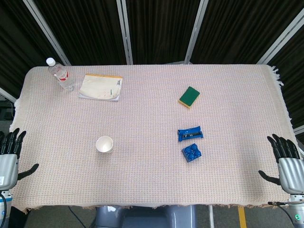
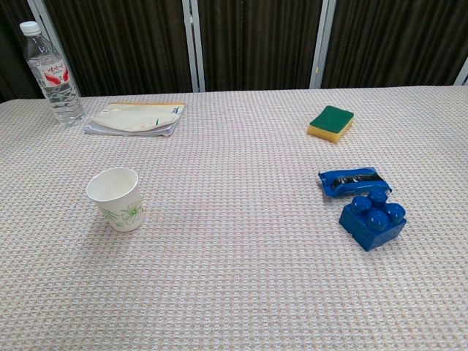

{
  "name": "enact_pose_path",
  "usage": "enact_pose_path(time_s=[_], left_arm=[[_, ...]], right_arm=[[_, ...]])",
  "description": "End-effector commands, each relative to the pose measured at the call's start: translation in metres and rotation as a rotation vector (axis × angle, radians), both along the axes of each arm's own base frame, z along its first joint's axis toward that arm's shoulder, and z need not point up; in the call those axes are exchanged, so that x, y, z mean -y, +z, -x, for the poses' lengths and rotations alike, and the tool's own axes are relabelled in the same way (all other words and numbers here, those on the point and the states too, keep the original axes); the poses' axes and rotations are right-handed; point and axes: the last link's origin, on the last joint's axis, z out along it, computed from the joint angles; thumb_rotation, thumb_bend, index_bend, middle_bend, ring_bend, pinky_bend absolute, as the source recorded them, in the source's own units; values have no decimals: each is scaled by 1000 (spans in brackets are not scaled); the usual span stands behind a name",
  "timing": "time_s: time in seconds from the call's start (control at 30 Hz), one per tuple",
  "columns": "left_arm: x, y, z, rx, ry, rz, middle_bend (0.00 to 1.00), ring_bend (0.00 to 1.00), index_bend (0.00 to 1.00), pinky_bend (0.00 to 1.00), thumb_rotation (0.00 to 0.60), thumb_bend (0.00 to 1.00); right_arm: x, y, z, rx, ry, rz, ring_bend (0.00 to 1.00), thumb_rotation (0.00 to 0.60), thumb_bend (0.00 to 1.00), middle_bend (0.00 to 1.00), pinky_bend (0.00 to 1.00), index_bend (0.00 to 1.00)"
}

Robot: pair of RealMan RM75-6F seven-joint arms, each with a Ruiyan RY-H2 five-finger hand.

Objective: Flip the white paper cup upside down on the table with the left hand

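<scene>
Woven pinkish cloth over the whole bench [image 1: 142, 180], fringe along the edges.

One white paper cup [image 2: 117, 198], upright, mouth up, green leaf print on the side. Position: left-front part of the bench, standing alone, well apart from everything else. Same cup seen from above in the head view [image 1: 104, 144], rim round and open.

One clear water bottle [image 2: 50, 73], white cap, red label, upright at the far-left corner. One notepad [image 2: 134, 118] lying flat just right of the bottle, near but not touching.

One sponge [image 2: 331, 122], green on top and yellow beneath, far right of centre. One blue packet [image 2: 353, 180] with a dark stripe, nearer the front on the right. One blue toy brick [image 2: 373, 220] with round studs, just in front of the packet, seemingly touching it or nearly so; cannot tell which.

Count on the bench: six things, one of each.

Two robot hands, head view only. Left robot hand [image 1: 9, 156] off the left edge of the bench, fingers spread and pointing forward, thumb out to the side, holding nothing, well apart from the cup. Right robot hand [image 1: 286, 161] over the front-right corner of the bench, fingers likewise spread and forward, thumb out, holding nothing.
</scene>
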Motion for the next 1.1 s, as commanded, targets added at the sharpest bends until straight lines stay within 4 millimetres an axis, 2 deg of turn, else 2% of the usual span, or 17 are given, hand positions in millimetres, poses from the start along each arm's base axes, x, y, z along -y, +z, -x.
enact_pose_path(time_s=[0.03, 0.4, 0.63, 0.8, 0.83, 0.9, 1.1], left_arm=[[0, 0, 0, 0, 1, 0, 0, 0, 0, 0, 600, 0], [0, -2, -2, -3, -11, 10, 0, 0, 0, 0, 600, 0], [-5, -14, -11, 14, -26, 74, 0, 0, 0, 0, 600, 0], [-20, -27, -33, 8, -65, 131, 0, 0, 0, 0, 600, 0], [-30, -35, -47, -6, -105, 160, 0, 0, 0, 0, 600, 0], [-41, -42, -59, -22, -113, 182, 0, 0, 1, 0, 600, 0], [-66, -66, -91, -55, -127, 247, 0, 0, 82, 0, 600, 0]], right_arm=[[0, 0, 0, 0, 0, 1, 0, 600, 0, 0, 0, 0], [0, 2, 0, 5, 1, 10, 0, 600, 0, 0, 0, 0], [-1, 4, -1, 18, 6, 16, 0, 600, 0, 0, 0, 0], [-2, 6, 0, 28, 2, 12, 0, 600, 0, 0, 0, 0], [-2, 6, 0, 32, 3, 13, 0, 600, 0, 0, 0, 0], [-2, 7, 0, 36, 3, 13, 0, 600, 0, 0, 0, 0], [-2, 9, 1, 44, 1, 13, 0, 600, 0, 0, 0, 0]])
